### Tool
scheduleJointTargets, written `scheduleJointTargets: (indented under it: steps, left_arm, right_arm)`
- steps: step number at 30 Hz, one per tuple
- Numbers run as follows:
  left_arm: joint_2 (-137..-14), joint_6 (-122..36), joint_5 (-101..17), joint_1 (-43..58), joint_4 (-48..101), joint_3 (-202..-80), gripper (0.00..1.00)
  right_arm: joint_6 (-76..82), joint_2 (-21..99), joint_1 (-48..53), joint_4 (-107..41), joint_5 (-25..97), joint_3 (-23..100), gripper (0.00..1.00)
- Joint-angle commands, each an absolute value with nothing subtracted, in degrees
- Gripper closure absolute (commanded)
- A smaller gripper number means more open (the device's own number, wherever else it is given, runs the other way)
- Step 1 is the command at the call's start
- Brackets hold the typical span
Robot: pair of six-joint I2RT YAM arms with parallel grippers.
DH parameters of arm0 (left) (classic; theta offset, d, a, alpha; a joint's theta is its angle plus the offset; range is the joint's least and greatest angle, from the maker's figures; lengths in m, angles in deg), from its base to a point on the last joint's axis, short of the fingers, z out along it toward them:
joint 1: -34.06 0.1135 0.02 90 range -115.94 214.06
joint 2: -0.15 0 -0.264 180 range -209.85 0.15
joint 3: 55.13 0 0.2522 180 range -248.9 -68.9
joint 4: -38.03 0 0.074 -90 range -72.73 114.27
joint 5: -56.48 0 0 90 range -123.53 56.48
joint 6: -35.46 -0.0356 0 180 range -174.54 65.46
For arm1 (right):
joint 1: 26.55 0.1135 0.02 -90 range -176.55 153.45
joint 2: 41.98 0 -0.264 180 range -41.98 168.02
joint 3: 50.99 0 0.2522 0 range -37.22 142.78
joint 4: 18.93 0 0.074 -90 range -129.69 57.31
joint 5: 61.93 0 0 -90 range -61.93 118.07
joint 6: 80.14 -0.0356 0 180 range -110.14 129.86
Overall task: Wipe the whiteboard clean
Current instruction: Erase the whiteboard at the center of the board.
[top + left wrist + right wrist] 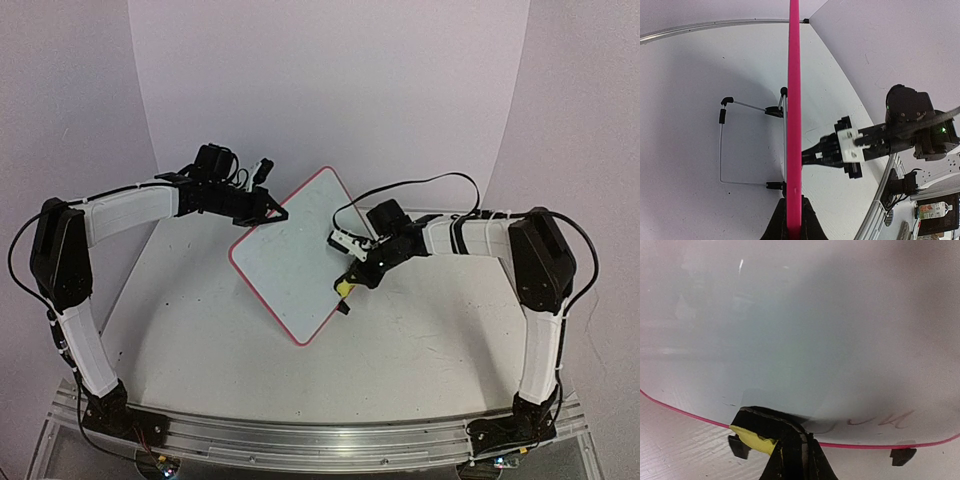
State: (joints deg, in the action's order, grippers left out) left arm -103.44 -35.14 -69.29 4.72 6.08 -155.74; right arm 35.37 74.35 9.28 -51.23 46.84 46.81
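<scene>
The whiteboard (290, 260), white with a thin pink frame, sits turned like a diamond at the table's middle. My left gripper (275, 212) is shut on its upper left edge. In the left wrist view the frame (794, 100) runs edge-on between the closed jaws of the left gripper (794, 222). My right gripper (352, 283) is shut on a small yellow-and-black block (345, 288) at the board's right edge. In the right wrist view the block (757, 436) presses on the board (790, 330) near its pink rim, left of faint marker lines (880, 420).
A wire stand (721, 150) folds out behind the board on the white table (200, 330). Small black feet (902, 456) stick out under the board's rim. The right arm (910, 125) shows across the board from the left wrist. A metal rail (300, 440) runs along the near edge.
</scene>
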Motion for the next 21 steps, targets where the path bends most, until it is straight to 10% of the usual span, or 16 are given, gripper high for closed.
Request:
scheduleJointTargets:
  steps: [1,21]
  left_arm:
    - [-104.61,-36.0,-75.62,2.07,-0.24,-153.97,1.0]
    - [-105.12,-36.08,-75.72,2.07,-0.49,-154.41,1.0]
  right_arm:
    - [31.74,76.7,4.94,-39.46,35.44,51.14,1.0]
    - [32.84,75.06,-1.48,-31.07,45.53,50.72,1.0]
